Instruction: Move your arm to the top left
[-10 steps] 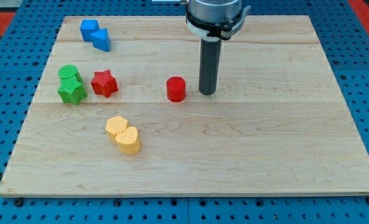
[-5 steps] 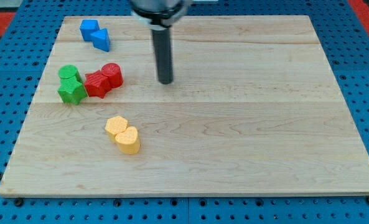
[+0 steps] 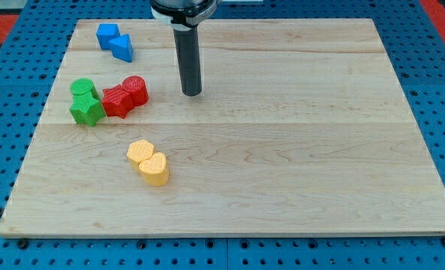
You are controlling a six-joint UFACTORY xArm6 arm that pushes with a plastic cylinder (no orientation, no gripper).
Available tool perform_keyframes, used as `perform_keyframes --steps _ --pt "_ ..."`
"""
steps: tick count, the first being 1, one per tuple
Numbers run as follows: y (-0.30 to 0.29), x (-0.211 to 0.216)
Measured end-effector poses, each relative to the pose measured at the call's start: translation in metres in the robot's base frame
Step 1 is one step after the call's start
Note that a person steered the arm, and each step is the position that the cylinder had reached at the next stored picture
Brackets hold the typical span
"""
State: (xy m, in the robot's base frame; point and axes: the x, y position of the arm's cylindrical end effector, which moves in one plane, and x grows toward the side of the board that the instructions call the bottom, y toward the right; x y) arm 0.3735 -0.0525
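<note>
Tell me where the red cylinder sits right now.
The red cylinder is in the view's left half, touching the red star on its left, with my tip apart on its right.

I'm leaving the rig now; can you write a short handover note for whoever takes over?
No gripper: my tip rests on the board, upper middle, right of the red cylinder and clear of it.
Red cylinder touches the red star; green pair to their left; blue pair top left; yellow pair lower down.
Done: nothing final.
Left: slide the tip to the top left corner, near the blue pair.
</note>
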Motion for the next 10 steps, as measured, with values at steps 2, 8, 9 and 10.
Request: perform_keyframes --steps 2,8,9,10 --pt "0.000 -0.008" --pt "-0.019 -0.136" --pt "-0.075 -0.165" --pt "-0.170 -0.178"
